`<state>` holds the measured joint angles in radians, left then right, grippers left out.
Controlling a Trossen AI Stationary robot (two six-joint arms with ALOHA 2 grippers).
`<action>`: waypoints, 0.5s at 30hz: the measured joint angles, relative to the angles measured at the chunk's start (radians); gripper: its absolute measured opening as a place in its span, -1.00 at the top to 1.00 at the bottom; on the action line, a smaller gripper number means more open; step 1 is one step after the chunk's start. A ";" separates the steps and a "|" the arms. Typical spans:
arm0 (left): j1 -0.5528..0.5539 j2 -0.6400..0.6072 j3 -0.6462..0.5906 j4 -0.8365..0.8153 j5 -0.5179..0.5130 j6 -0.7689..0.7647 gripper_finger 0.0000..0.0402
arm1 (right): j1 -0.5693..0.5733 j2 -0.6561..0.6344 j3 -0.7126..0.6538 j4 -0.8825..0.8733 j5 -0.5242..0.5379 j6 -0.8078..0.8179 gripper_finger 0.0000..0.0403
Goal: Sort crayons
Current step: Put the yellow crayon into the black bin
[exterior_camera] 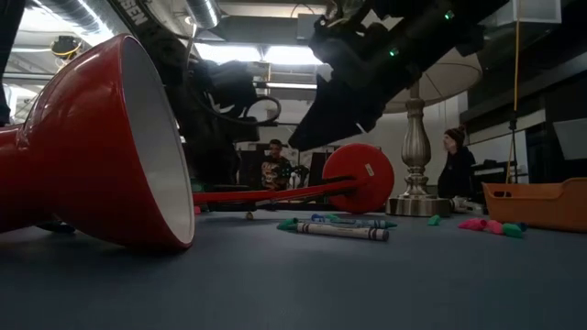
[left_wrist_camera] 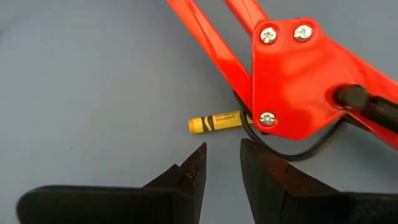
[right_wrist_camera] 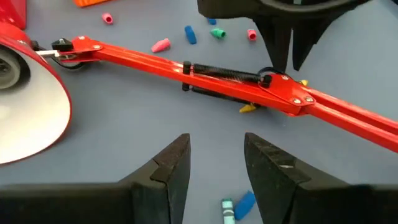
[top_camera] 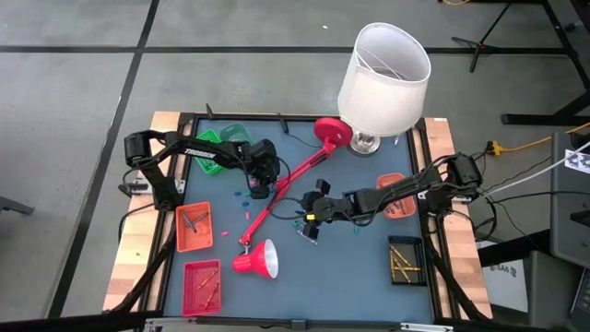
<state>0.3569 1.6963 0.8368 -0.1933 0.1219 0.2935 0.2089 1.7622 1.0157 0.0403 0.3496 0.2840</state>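
Left gripper: the left gripper [left_wrist_camera: 222, 163] hangs over the blue mat beside the red lamp arm's joint, its two dark fingers a narrow gap apart with nothing between them.
Yellow crayon: a yellow crayon [left_wrist_camera: 215, 122] lies flat on the mat just ahead of the left fingertips, one end tucked under the red lamp joint [left_wrist_camera: 297, 78].
Right gripper: the right gripper [right_wrist_camera: 216, 163] hovers near the middle of the mat, its fingers partly open and empty.
Crayons under right gripper: a blue crayon [right_wrist_camera: 244, 201] and a teal-tipped crayon [right_wrist_camera: 227, 209] lie on the mat just below the right fingers.
Loose pieces: short pink, blue and teal crayon bits [right_wrist_camera: 189, 35] are scattered on the far side of the lamp arm [right_wrist_camera: 236, 79].
Low view crayons: a grey crayon [exterior_camera: 339, 231] lies with teal ones near mid-mat; pink and teal bits [exterior_camera: 491, 225] sit near an orange tray [exterior_camera: 541, 203].
Lamp: the red desk lamp [top_camera: 256, 260] lies on its side across the mat, its round base [top_camera: 332, 132] near the far edge.
Trays: an orange tray [top_camera: 194, 227], a red tray [top_camera: 202, 286], a green tray [top_camera: 217, 150] on the left; a black tray [top_camera: 404, 261] on the right holds yellowish crayons.
Table lamp: a white-shaded lamp [top_camera: 384, 69] stands at the far edge.
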 joint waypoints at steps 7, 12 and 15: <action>0.000 0.043 0.000 0.080 -0.006 -0.001 0.58 | 0.000 0.000 0.000 0.017 0.000 0.000 0.26; 0.001 0.091 0.000 0.251 -0.008 -0.001 0.58 | 0.000 0.000 0.000 0.020 0.000 0.000 0.26; 0.001 0.096 0.000 0.331 -0.012 -0.002 0.58 | 0.000 -0.001 0.000 0.020 0.000 0.000 0.26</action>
<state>0.3578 1.7927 0.8364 0.1376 0.1095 0.2920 0.2089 1.7615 1.0157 0.0601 0.3500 0.2840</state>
